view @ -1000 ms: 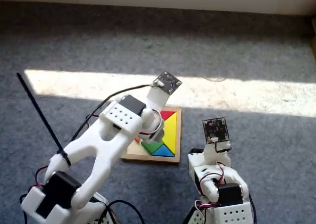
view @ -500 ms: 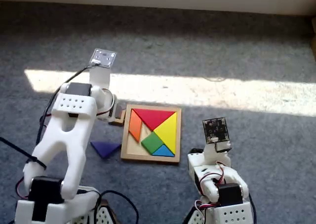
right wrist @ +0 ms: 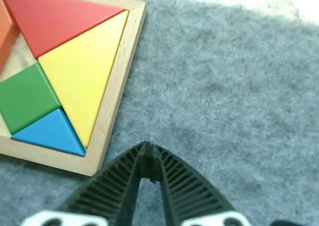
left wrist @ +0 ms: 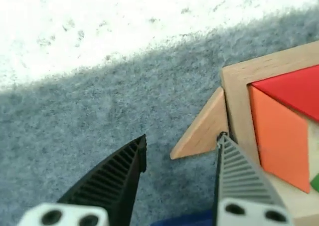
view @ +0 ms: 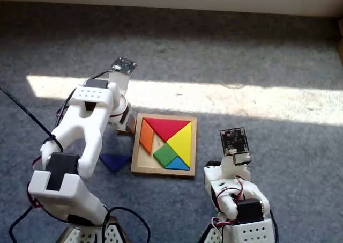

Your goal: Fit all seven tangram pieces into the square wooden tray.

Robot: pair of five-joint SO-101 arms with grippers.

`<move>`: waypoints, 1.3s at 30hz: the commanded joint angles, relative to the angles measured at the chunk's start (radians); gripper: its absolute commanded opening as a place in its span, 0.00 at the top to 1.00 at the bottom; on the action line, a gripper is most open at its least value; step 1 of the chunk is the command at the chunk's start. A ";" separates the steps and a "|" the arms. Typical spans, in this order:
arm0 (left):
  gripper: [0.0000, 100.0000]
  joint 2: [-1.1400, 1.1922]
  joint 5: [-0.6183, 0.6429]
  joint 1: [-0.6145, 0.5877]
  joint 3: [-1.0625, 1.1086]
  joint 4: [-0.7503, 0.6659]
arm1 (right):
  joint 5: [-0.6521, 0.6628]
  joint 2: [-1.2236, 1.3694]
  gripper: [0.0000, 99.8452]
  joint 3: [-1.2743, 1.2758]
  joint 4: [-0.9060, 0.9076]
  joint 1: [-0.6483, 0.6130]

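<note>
The square wooden tray (view: 192,146) lies on the carpet holding red (view: 167,127), orange (view: 146,135), yellow (view: 182,139), green (view: 165,154) and blue (view: 178,164) pieces, with a bare gap beside the orange one. A plain wood triangle (left wrist: 204,128) rests against the tray's outer left corner (left wrist: 238,79). My left gripper (left wrist: 182,136) is open just above it, one finger on either side. A purple triangle (view: 114,161) lies on the carpet left of the tray. My right gripper (right wrist: 148,168) is shut and empty, close to the tray's right side (right wrist: 115,101).
Grey carpet all around, with a bright sunlit band (view: 241,101) across it behind the tray. The right arm (view: 234,189) sits folded by the tray's right front corner. A black cable (view: 24,114) runs off to the left.
The left arm swung off the tray to its left, uncovering the orange piece and the purple triangle, then came back in toward the tray's left corner. The right arm stayed still.
</note>
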 commanded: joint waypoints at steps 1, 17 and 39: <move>0.77 0.001 -0.032 0.013 -0.045 -0.012 | 0.009 -0.012 1.00 0.116 0.002 0.012; 0.77 0.008 -0.135 0.093 -0.048 -0.018 | 0.009 -0.012 1.00 0.116 0.002 0.012; 0.86 0.203 -0.169 0.116 -0.225 0.097 | 0.009 -0.012 1.00 0.116 0.002 0.012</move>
